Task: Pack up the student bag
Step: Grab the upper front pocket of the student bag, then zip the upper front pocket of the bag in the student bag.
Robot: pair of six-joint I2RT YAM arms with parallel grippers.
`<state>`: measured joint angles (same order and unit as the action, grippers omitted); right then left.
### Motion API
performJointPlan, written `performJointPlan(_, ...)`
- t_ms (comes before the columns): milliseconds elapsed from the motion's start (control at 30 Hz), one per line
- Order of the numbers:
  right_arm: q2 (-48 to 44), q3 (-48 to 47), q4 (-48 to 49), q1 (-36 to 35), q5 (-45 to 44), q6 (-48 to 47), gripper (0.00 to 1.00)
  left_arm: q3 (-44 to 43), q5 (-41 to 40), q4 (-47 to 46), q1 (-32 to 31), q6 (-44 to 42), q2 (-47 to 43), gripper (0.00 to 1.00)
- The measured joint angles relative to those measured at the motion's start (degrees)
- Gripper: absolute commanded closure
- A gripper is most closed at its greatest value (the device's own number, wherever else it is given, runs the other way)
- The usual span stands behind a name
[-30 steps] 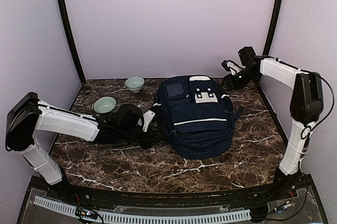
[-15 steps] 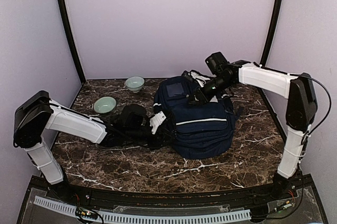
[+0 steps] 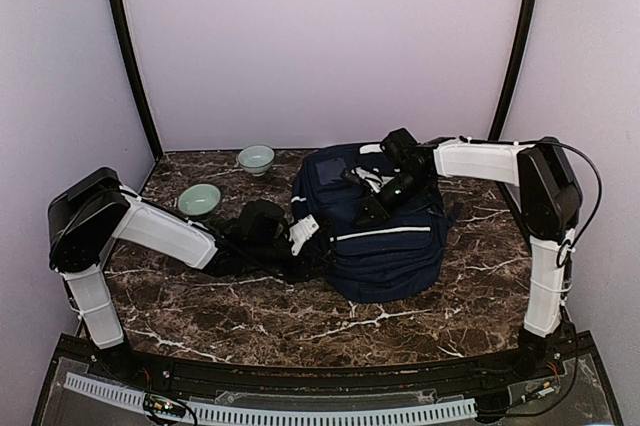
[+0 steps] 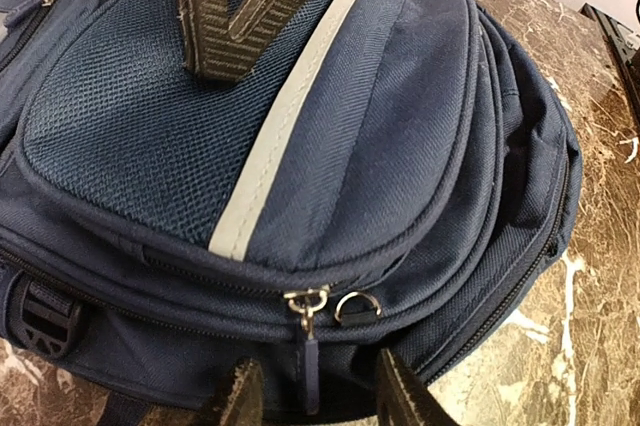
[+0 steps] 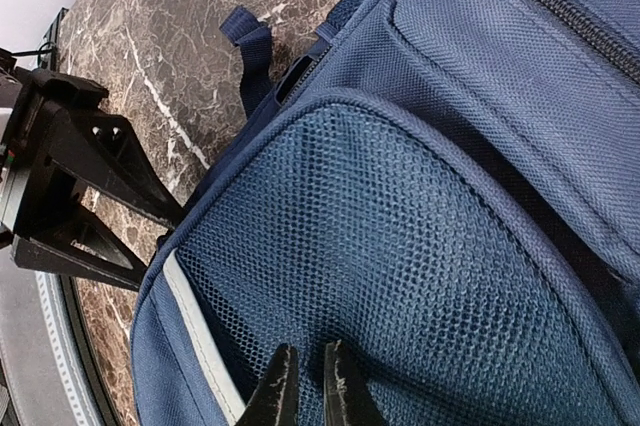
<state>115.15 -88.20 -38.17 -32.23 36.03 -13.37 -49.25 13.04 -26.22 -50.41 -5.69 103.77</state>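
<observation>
The student bag, navy with a pale stripe, lies flat in the middle of the marble table. My left gripper is at its left side, open. In the left wrist view the left gripper straddles the hanging zip pull without touching it. My right gripper reaches down onto the bag's top. In the right wrist view the right gripper is shut on a small pucker of the mesh pocket, beside the pale stripe. Its fingers also show in the left wrist view.
Two pale green bowls stand at the back left, one near the wall and one just behind my left arm. Purple walls close the table on three sides. A buckle and strap loop stick out from the bag.
The right arm swung from the back right corner down onto the bag and its jaws closed on the mesh. The left gripper slid right up to the bag's side.
</observation>
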Motion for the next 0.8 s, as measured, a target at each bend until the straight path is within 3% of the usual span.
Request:
performJointPlan(133,0.94,0.0,0.81,-0.02,0.28,0.11,0.89,-0.74,0.87,-0.9,0.0,-0.68,1.53,0.73)
performJointPlan(367,1.68,0.0,1.25,-0.02,0.98,0.17,0.9,-1.99,1.62,-1.16,-0.02,-0.59,3.04,1.0)
performJointPlan(800,2.08,-0.02,1.09,-0.02,1.6,0.42,0.9,-6.4,1.79,4.96,-4.52,-0.33,3.04,1.0)
